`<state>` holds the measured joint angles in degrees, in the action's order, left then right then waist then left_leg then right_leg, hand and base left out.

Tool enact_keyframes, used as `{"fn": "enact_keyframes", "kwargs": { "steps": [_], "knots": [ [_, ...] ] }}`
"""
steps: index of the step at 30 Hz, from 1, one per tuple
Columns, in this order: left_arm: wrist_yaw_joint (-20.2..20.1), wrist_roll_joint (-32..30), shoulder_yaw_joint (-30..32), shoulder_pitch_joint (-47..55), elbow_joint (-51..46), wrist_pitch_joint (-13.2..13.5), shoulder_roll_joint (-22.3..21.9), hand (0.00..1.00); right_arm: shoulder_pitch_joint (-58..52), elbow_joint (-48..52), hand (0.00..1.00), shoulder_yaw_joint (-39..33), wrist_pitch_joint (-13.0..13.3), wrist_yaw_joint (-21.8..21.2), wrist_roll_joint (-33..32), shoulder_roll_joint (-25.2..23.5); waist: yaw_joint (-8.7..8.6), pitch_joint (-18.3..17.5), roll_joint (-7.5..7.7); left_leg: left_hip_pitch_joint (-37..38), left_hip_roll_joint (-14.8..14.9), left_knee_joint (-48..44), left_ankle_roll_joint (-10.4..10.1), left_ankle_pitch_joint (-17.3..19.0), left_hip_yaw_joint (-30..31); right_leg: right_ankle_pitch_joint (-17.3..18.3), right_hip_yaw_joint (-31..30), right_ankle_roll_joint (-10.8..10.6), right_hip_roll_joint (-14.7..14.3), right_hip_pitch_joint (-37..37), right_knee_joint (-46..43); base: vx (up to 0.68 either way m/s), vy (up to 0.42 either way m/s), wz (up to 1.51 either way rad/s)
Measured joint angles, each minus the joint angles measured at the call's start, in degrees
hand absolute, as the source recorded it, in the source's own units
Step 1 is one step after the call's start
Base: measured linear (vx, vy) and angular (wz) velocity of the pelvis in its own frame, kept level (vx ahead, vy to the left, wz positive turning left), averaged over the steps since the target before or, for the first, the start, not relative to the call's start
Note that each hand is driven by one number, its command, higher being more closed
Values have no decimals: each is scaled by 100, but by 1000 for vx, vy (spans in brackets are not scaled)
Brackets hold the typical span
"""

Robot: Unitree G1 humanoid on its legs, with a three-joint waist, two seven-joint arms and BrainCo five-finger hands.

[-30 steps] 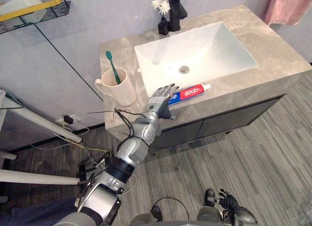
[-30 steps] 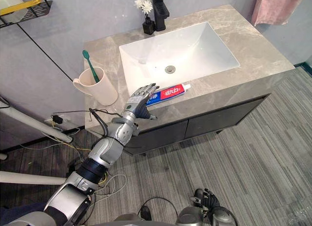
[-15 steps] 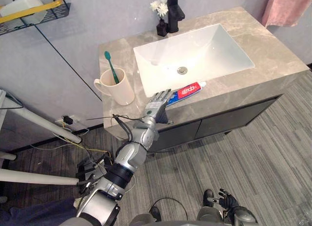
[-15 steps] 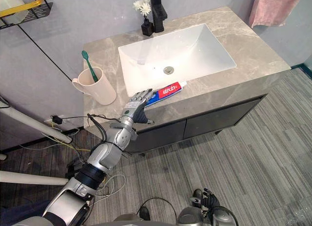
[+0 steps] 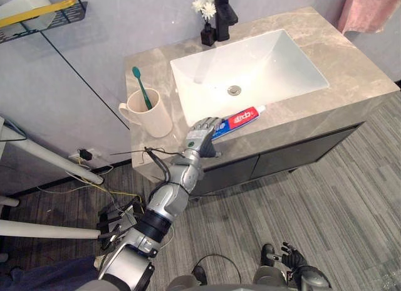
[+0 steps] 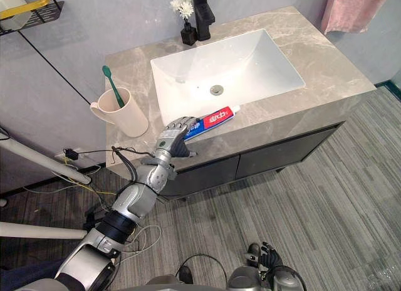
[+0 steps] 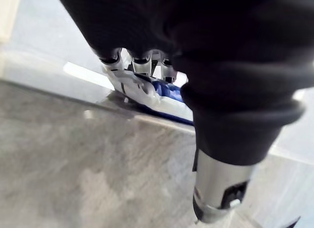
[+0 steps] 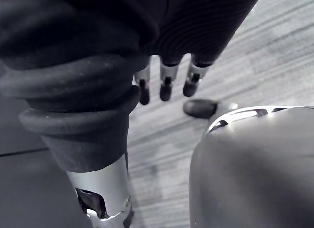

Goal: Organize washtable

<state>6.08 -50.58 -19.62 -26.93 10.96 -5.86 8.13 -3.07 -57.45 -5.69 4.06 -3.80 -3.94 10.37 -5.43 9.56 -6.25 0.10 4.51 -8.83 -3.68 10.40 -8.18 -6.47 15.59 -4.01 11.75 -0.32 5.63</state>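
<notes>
Down at the washtable [image 5: 352, 64], the robot's left hand [image 5: 200, 135] sits on the front strip of the stone top, just in front of the white sink [image 5: 285, 49]. Its fingers [image 7: 128, 83] curl down over the blue tail end of the toothpaste tube [image 5: 241, 118], while the thumb [image 7: 216, 188] juts out to the side, clear of the tube. The tube lies flat between the sink and the table's front edge, with its white cap pointing away from the hand. To the hand's left, near the table's corner, a cream mug [image 5: 150, 118] stands upright with a green toothbrush [image 5: 141, 84] leaning inside it. A black tap [image 5: 223, 9] and a small dark vase of white flowers [image 5: 205, 21] stand side by side behind the sink. The right hand [image 5: 293, 259] hangs low over the grey plank floor [image 5: 351, 197], well apart from the table, fingers loose and empty.
</notes>
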Motion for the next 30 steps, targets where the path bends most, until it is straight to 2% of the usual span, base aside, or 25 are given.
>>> {"fn": "enact_keyframes", "kwargs": {
  "steps": [9,30],
  "knots": [
    [64,-23,12,-2,-82,104,-11,100,-27,31,0,11,12,-1,0,0,17,-9,-13,-79,45,-5,-9,3,-41,-65,-32,-96,-38,-123,2,-6,-3,-3],
    [213,206,-35,8,-82,274,-63,100,-93,53,0,159,207,35,-10,-9,-2,-14,41,-5,51,82,-17,-7,95,-75,168,-110,-52,1,3,-9,-9,2]
  ]
}}
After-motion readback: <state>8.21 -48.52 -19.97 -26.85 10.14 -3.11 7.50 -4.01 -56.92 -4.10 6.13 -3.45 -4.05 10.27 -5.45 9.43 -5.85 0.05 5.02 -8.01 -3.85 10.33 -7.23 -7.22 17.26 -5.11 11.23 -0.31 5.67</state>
